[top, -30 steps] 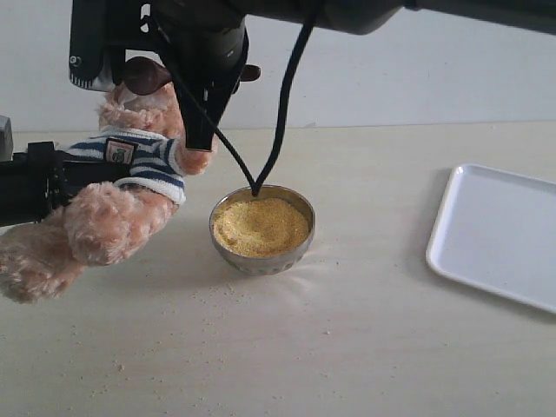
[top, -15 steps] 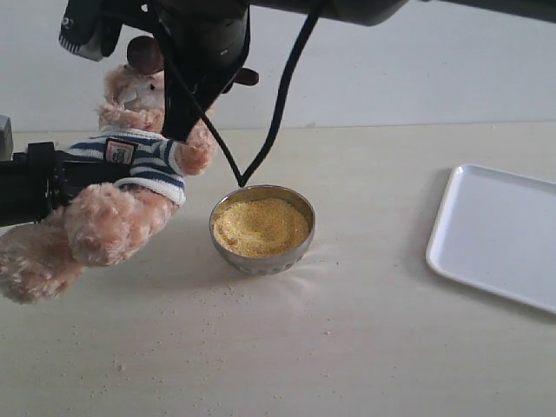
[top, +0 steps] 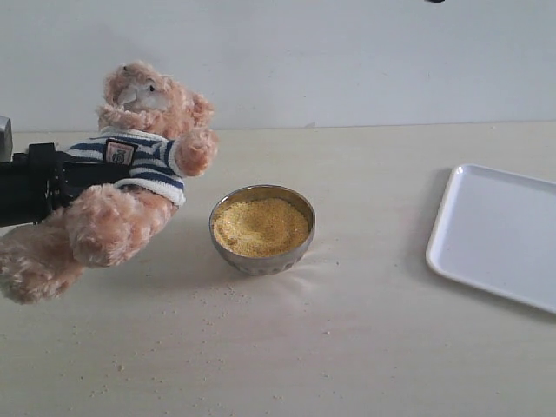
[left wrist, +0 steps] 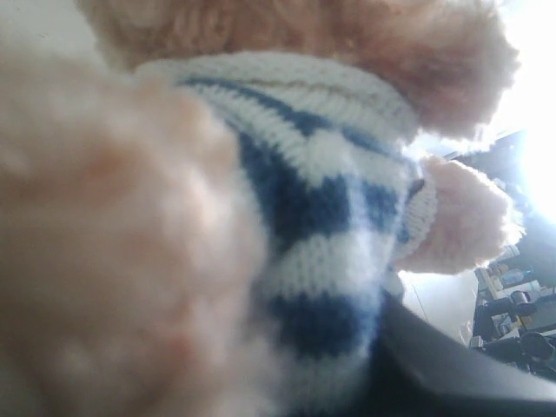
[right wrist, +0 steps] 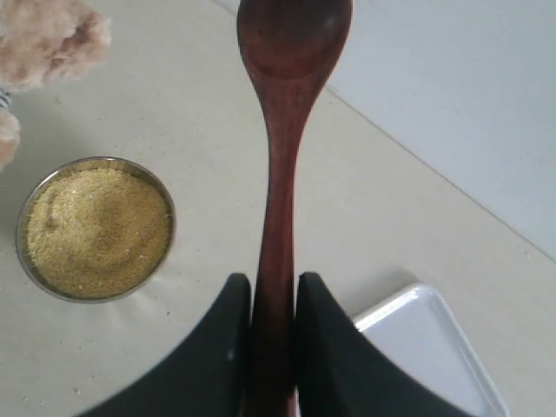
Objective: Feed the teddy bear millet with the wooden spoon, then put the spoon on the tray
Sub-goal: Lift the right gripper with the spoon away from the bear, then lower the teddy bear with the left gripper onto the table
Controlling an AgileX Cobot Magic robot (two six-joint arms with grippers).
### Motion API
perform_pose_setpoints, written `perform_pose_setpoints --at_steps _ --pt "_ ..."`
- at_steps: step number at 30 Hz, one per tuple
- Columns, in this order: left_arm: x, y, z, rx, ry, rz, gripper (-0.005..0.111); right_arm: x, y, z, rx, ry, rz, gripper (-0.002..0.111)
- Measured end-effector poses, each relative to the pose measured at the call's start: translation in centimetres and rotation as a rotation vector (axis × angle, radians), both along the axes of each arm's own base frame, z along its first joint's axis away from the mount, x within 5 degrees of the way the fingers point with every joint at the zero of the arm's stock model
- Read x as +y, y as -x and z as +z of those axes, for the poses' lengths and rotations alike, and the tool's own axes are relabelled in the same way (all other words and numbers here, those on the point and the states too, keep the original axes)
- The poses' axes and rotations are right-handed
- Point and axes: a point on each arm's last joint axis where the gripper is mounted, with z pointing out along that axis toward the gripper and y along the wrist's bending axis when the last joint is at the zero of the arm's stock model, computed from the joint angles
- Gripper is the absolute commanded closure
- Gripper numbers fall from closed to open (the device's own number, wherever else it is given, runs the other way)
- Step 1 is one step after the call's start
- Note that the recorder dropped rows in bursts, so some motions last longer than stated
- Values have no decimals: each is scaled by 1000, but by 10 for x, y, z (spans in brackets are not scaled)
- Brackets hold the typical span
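Exterior view: teddy bear (top: 130,165) hangs tilted above the surface (top: 365,330), just left of the metal bowl (top: 261,262)
Left fingers (left wrist: 434,369): clamped on the bear's striped middle, mostly buried in fur
Right fingers (right wrist: 221,347): pinched tight on the wooden spoon (right wrist: 280,174) handle, held up over the surface, scoop end looks bare
Millet (top: 261,226): heaped in the bowl, a few specks strewn around it
Tray (top: 495,234): off to the right, well apart from the bowl, flat on the surface

No legible text, brand or number anywhere. Small chest badge (top: 120,152) on teddy bear (top: 143,169) striped shirt, scene left: markings too small, unreadable.
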Motion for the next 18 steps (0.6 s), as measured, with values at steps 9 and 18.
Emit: perform_pose_setpoints --at_steps 9,18 --pt "0 0 0 2 -5 3 102 -52 10 26 -27 -75 -127 108" --pt "3 -2 -5 24 -58 39 102 -55 18 33 -34 -105 -121 108"
